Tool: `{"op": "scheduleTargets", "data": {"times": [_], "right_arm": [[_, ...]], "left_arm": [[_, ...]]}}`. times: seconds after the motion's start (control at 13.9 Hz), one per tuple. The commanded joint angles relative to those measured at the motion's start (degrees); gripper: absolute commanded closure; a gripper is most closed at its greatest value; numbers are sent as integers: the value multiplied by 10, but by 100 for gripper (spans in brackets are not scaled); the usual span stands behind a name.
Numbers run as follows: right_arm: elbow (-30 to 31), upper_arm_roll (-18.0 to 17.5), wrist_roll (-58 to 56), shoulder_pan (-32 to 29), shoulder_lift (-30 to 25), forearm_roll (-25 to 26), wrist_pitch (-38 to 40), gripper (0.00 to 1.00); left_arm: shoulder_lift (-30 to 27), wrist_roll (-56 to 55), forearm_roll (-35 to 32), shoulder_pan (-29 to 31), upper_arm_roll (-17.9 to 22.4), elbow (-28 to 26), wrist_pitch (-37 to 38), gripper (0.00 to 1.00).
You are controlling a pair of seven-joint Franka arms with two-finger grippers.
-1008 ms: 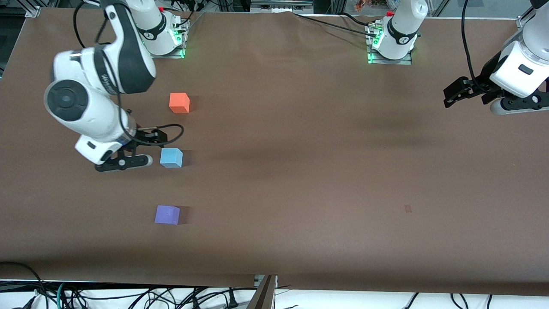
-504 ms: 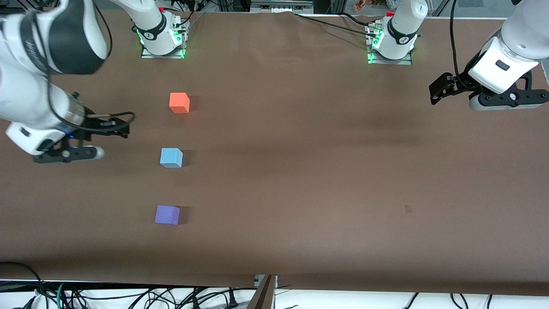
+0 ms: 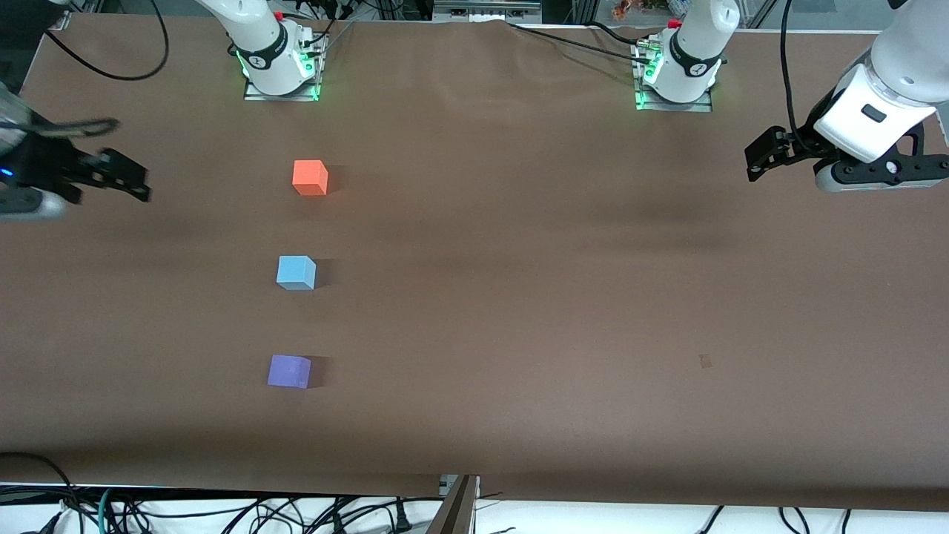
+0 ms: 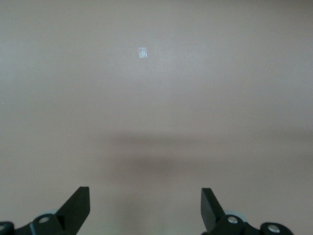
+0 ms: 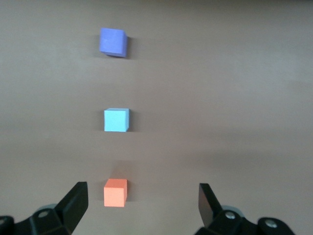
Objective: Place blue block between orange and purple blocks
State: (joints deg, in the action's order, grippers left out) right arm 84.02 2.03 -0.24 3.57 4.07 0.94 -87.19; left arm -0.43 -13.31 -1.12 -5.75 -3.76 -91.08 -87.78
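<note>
Now we see the brown tabletop (image 3: 519,297) with three cubes lined up toward the right arm's end. The blue block (image 3: 296,272) rests flat between the other two: the orange block (image 3: 310,178) lies farther from the front camera, near the right arm's base, and the purple block (image 3: 289,371) lies nearer to that camera. All three stand apart from one another, none touching.

Our right gripper (image 3: 122,178) hangs over the tabletop at the right arm's end, well apart from the cubes, its jaws spread wide and holding nothing. From the right wrist view we look along the row, with the orange block (image 5: 115,192) closest between the finger tips, then the blue block (image 5: 116,120), then the purple block (image 5: 113,41).

Our left gripper (image 3: 767,152) waits over the tabletop at the left arm's end, jaws likewise parted and empty. Its wrist view shows bare brown surface with one small pale patch (image 4: 143,53) on it.

Along the tabletop's edge nearest the front camera, cables (image 3: 222,512) trail over a white floor.
</note>
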Motion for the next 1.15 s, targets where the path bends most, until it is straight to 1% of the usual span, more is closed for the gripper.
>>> {"op": "scheduleTargets", "data": {"times": [0.0,0.22,0.5,0.65,0.79,1.08], "right_arm": [[43,-16,-5,-18,-49,1,13,0],[46,-33,-1,-18,-56,5,43,0],[40,-33,-2,-16,-36,6,40,0],[29,-30,-5,-17,-26,6,42,0],[27,-30,-3,-16,-22,5,40,0],[27,-31,-1,-14,-21,0,40,0]], "left_arm": [[-12,8,-15,5,-2,-9,-7,0],[-12,8,-15,6,-1,-9,-7,0],[-10,6,-14,13,6,-11,-6,0],[-5,4,-6,44,6,-13,-7,0],[2,3,-5,60,5,-12,-7,0],[2,3,-5,64,5,-12,-7,0]]}}
